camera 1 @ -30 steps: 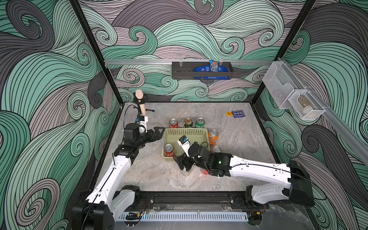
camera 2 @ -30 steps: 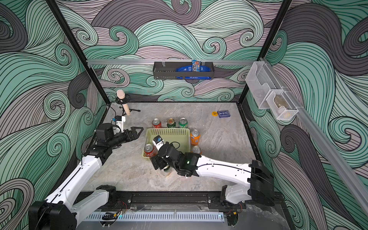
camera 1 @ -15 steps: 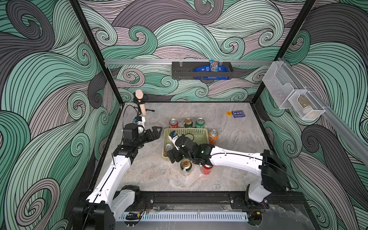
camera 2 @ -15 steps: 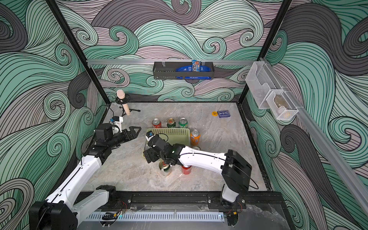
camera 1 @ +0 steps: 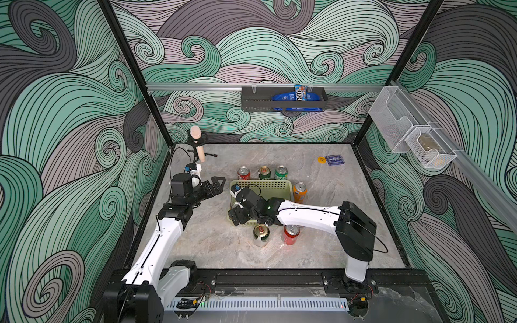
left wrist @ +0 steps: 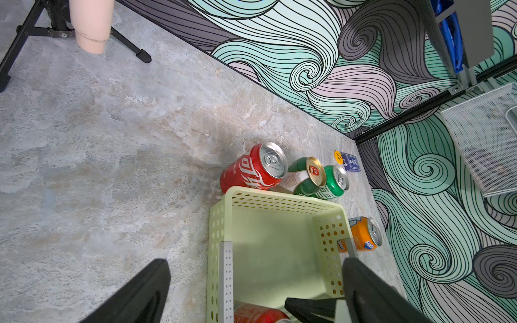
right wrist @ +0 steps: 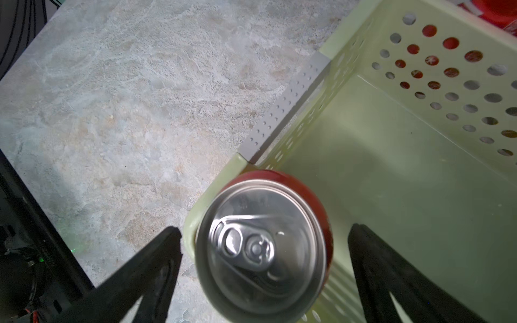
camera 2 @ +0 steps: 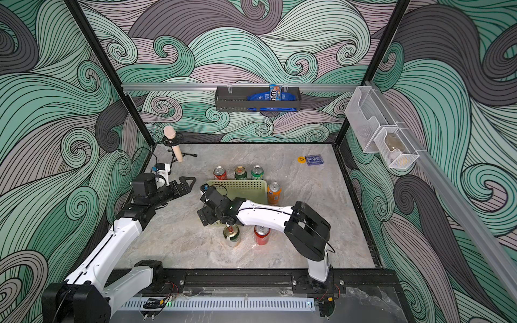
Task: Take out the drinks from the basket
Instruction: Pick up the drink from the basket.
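Red can [right wrist: 263, 246] stands upright in the near corner of the basket [right wrist: 447, 92], long axis vertical, top up. It is largely hidden beneath the right arm in both top views. Right hand [right wrist: 264, 228] is open, straddling the can without contact. Left hand [camera 1: 215, 186] is open beside the basket.

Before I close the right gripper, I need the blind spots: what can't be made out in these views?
Top views: the right arm covers the basket's near part; more cans there cannot be ruled out.
Right wrist view: the red can is blurred and seen from above; its base is hidden.
Left wrist view: the picture's edge cuts off that can and the basket's near end.
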Controlling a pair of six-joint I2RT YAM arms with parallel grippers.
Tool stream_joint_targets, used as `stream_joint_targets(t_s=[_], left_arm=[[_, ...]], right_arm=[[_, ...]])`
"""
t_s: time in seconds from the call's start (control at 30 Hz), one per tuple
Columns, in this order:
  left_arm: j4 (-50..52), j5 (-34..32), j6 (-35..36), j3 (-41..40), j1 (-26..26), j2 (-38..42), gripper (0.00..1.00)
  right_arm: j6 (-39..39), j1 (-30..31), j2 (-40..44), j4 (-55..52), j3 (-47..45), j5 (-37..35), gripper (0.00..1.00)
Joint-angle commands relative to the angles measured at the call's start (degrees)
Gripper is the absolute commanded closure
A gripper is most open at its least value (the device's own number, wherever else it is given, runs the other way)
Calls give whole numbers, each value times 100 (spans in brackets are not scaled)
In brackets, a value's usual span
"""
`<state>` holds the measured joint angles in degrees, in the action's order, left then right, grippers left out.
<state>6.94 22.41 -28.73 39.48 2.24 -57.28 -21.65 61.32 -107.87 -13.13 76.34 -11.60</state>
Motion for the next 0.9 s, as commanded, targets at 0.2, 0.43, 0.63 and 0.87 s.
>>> stream_joint_targets(t_s=[0.2,0.43,0.63,0.87], left_arm=[[20,132,42,121,-57,41,1],[34,105,69,119,-68,67,1],[20,96,69,105,-63,60,1],[35,88,70,112,-67,41,1]], right_arm=[[-29,-49,-98,-4,102,26,21],[-22,-71,302,209,-160,-85,41],[94,-83,1003,384,-378,-346,44],[374,-85,1942,489,-649,-328,45]])
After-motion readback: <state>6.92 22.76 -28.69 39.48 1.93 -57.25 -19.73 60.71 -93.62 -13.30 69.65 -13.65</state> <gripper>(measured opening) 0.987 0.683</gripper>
